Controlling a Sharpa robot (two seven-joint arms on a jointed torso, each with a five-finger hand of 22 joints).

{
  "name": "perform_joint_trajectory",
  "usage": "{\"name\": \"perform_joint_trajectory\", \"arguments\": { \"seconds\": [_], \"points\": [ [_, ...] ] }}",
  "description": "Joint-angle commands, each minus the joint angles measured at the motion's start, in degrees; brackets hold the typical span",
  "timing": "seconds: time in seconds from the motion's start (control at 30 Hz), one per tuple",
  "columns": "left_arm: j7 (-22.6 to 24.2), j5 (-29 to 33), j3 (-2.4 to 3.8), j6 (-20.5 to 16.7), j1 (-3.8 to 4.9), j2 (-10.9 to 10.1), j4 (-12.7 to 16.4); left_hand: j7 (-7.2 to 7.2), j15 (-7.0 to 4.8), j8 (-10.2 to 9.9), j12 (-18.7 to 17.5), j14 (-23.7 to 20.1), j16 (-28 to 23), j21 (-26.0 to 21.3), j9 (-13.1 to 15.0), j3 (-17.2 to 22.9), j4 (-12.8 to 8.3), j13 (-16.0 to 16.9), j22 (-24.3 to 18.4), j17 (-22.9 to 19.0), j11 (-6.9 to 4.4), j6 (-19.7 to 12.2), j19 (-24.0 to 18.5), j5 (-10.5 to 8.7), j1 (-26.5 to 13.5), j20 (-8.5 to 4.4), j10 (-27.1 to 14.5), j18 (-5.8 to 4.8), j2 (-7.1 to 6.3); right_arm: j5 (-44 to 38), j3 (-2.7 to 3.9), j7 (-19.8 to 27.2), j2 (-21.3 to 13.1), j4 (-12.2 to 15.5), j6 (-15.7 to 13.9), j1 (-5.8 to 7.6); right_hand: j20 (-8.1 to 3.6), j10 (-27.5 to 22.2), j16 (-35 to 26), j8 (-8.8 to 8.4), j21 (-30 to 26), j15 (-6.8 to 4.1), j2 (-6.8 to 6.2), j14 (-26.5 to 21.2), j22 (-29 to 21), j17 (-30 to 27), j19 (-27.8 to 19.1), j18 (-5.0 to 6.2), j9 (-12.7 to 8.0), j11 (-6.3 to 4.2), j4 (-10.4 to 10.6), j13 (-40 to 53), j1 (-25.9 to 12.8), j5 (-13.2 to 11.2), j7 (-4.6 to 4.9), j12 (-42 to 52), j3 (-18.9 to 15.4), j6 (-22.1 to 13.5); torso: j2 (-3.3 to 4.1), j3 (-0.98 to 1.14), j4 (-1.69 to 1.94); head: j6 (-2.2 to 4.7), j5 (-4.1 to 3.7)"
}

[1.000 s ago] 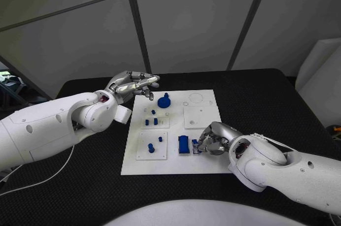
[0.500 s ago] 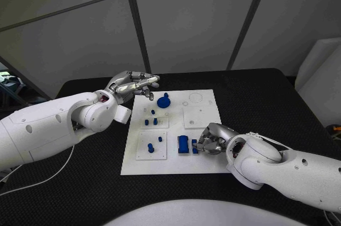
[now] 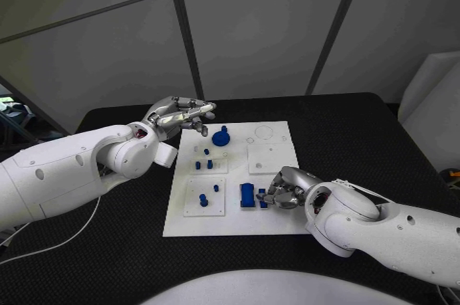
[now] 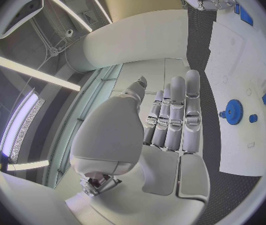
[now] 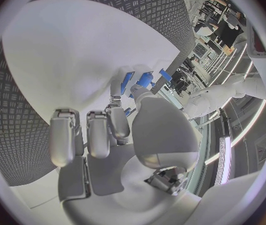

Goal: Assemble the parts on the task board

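lying on a black table (image 3: 364, 132), a white task board (image 3: 273, 222).

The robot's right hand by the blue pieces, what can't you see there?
- Head view: the right hand covers the spot beside the blue block, so whether its fingers hold a part is hidden.
- Right wrist view: blue parts past the thumb are partly blocked; contact unclear.
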Motion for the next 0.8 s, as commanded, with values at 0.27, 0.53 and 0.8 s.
{"name": "perform_joint_trajectory", "arguments": {
  "seconds": [0.27,0.53,0.8],
  "points": [
    [0.43,0.13,0.01,0.45,0.07,-0.04,-0.04,-0.06,0.19,0.41,0.36,-0.42,0.32,-0.16,0.00,-0.40,-0.02,0.08,-0.11,-0.08,-0.01,-0.58,0.28,0.03,0.34,-0.05,-0.61,-0.76,0.16,2.65,-0.02,11.99,-3.62,2.44,-9.55,0.05,0.01,-1.94,-2.63,-1.53,-3.62,0.28,-0.73,3.56,7.69,3.40,-1.44,-0.02,-0.05,0.96,-0.39,-2.11,0.74,-0.26,1.22,-5.23,-3.60,-2.92,-0.22,0.05,-0.15,0.23,0.05],
    [1.75,0.13,0.00,-3.66,0.04,0.81,-1.38,-0.20,0.21,0.62,0.72,-0.55,0.37,-0.32,0.05,-0.97,0.24,0.16,-0.22,-0.16,-0.06,-0.56,0.22,0.00,0.20,0.01,-0.67,-0.78,0.20,29.34,1.69,33.75,-5.87,-0.78,-9.98,1.48,2.13,-16.83,-24.40,-6.51,-25.17,2.63,1.34,-4.02,-9.64,-19.79,-17.57,5.20,-1.72,3.83,-3.37,-21.68,10.77,-0.27,4.58,-34.30,-3.41,-9.63,-1.22,-0.14,-0.31,1.80,-0.57],
    [4.16,4.49,-0.01,-12.52,-0.06,5.27,-6.73,-1.92,1.46,1.38,-2.95,-7.83,-21.38,-12.51,-0.05,-3.33,2.52,-2.72,-9.64,-9.35,-0.74,2.54,-10.18,0.10,1.55,1.67,3.99,-0.92,1.22,55.05,2.39,52.93,0.45,-16.33,-2.90,5.14,8.20,-27.55,-65.29,-10.68,-59.49,10.11,1.54,-24.82,-34.17,-47.77,-38.10,6.38,-5.79,9.64,-4.30,-45.40,19.82,-6.41,8.87,-56.91,2.82,-12.72,-3.66,-0.88,-0.81,5.51,-1.43]
  ]
}}
